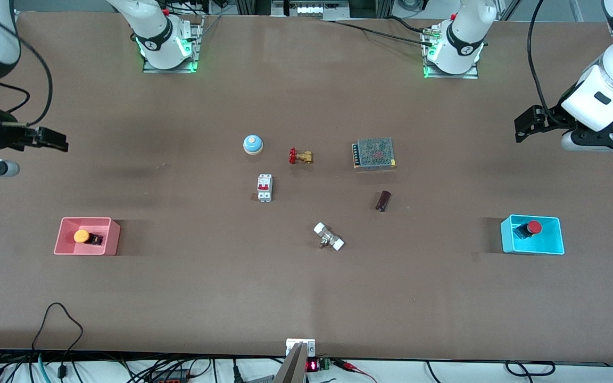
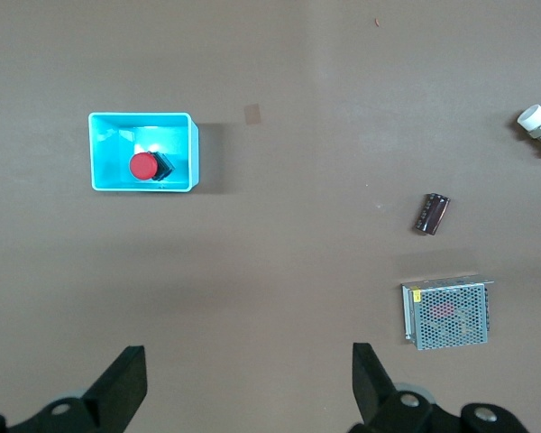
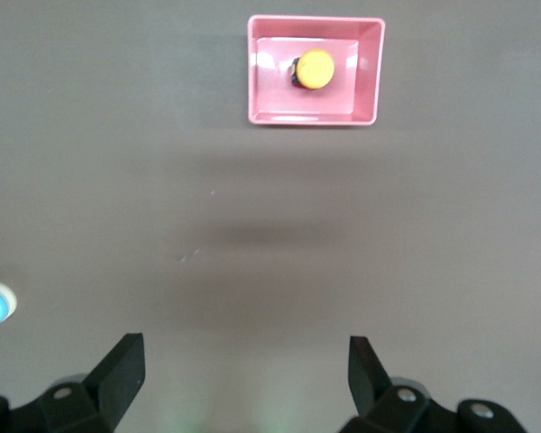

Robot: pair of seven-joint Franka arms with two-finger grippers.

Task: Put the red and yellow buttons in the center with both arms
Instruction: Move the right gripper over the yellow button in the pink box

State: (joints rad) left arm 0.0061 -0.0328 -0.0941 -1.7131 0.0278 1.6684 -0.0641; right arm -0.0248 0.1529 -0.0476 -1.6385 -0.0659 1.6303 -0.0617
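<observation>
Two round mushroom-cap buttons lying in trays: orange-yellow button in pink plastic tray, red button in cyan plastic tray. Hovering over bare brown surface, fingers spread: left gripper, right gripper.

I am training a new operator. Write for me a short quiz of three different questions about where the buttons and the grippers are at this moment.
1. True or false: the red button lies in the cyan tray.
2. Multiple choice: the yellow button is
A. on the bare table centre
B. in the pink tray
C. held by the right gripper
3. Fill in: the left gripper hangs over the tabletop with its fingers ____ and nothing between them.

Key:
1. True.
2. B.
3. Open. The left wrist view shows both fingers spread wide; the right gripper is open too, over its own end of the table.
</observation>
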